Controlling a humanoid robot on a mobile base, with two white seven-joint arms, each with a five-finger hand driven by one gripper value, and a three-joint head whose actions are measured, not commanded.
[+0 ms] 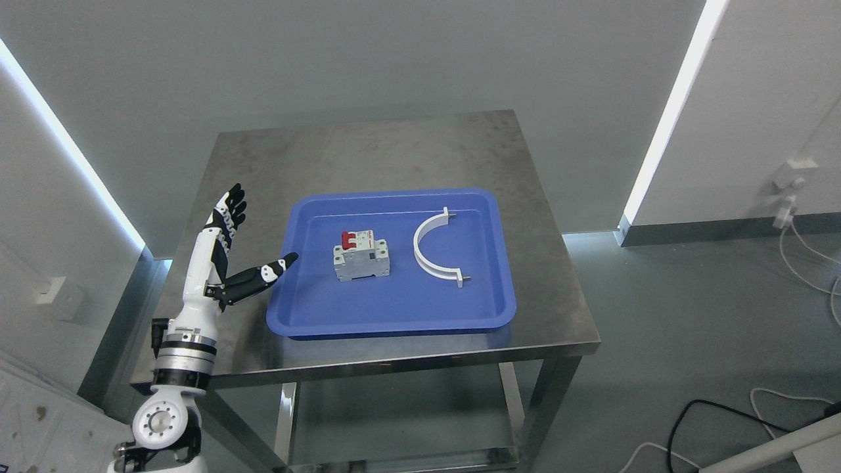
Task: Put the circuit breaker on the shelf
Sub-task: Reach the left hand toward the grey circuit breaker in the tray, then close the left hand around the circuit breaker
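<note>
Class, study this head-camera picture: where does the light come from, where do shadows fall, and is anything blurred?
Head view: bright light strips run along the walls at left and right; the blue tray casts a soft shadow on the metal table at its near edge; the circuit breaker and left hand look sharp, nothing noticeably blurred.

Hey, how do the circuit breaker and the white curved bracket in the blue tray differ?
The circuit breaker is a blocky grey box with red switches; the white curved bracket is a thin open arc. The breaker sits left of the tray's middle, nearer the open left hand; the bracket lies to its right. Both rest in the blue tray, apart and untouched.
</note>
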